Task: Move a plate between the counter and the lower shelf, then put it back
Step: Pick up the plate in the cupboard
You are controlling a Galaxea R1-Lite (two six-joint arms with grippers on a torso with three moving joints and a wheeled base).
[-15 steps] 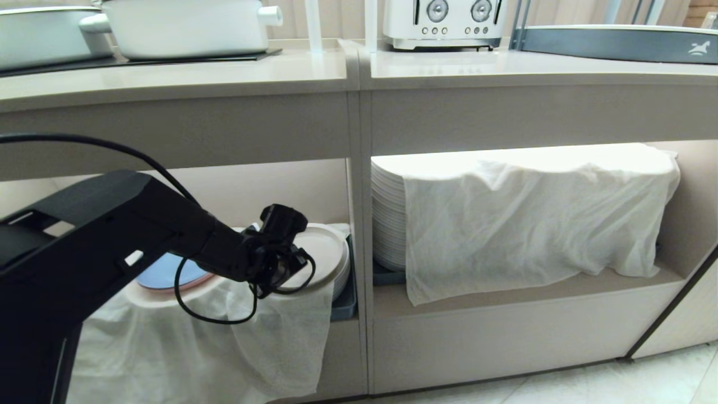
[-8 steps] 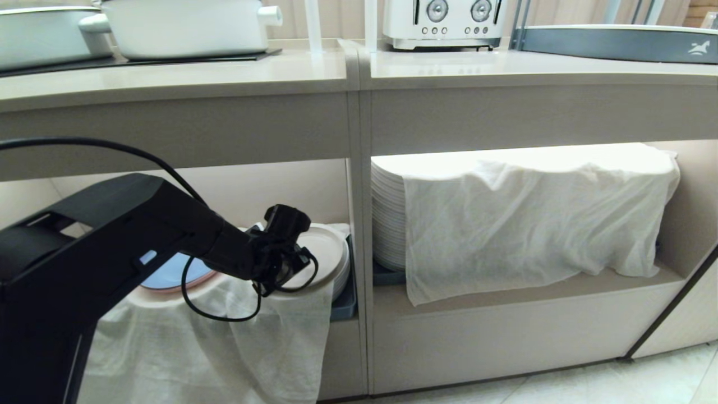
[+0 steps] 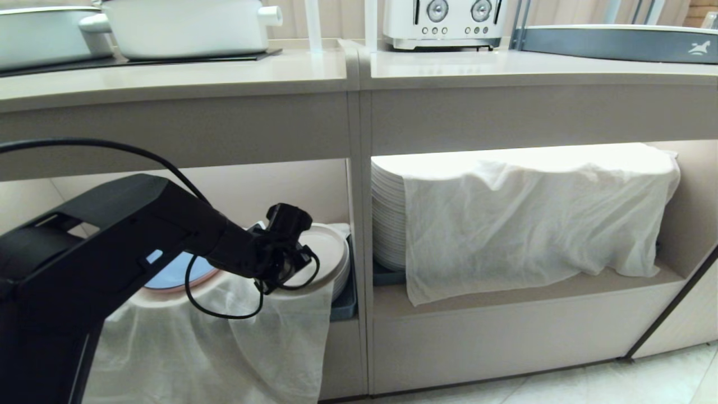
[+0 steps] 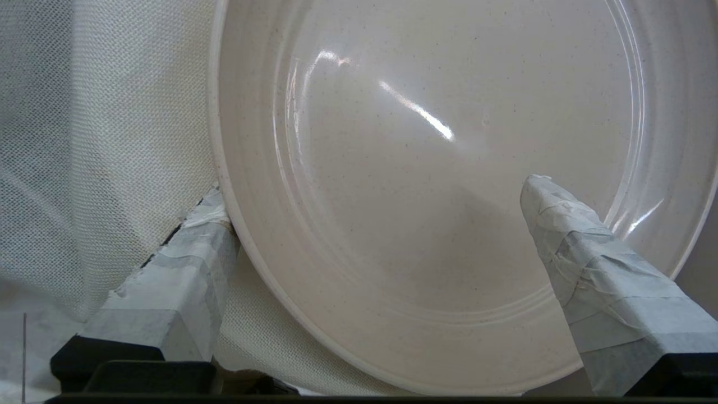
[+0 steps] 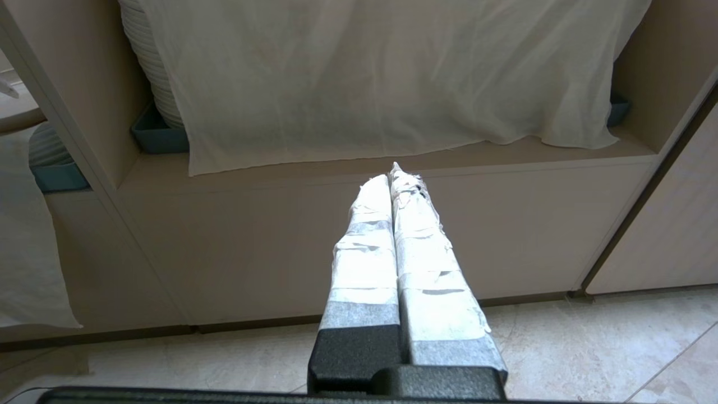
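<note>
The cream-beige plate (image 3: 330,248) lies on top of a cloth-draped stack in the lower shelf (image 3: 269,191), at the bay's right end. My left gripper (image 3: 291,262) reaches into the bay and is open at the plate's near rim. In the left wrist view the plate (image 4: 420,168) fills the picture. My left gripper (image 4: 376,188) straddles its rim, with one taped finger (image 4: 190,264) on the cloth beside the rim and the other over the plate's face. The counter (image 3: 224,73) runs above. My right gripper (image 5: 392,171) is shut and empty, hanging low before the cabinet front.
A blue plate (image 3: 179,269) lies on a stack to the left in the same bay, and white cloth (image 3: 224,336) hangs down over its front. The neighbouring bay holds a tall white stack (image 3: 387,219) under cloth. A white pot (image 3: 185,25) and a toaster (image 3: 443,22) stand above.
My left arm has edged a little further into the bay toward the plate. The plate has not moved.
</note>
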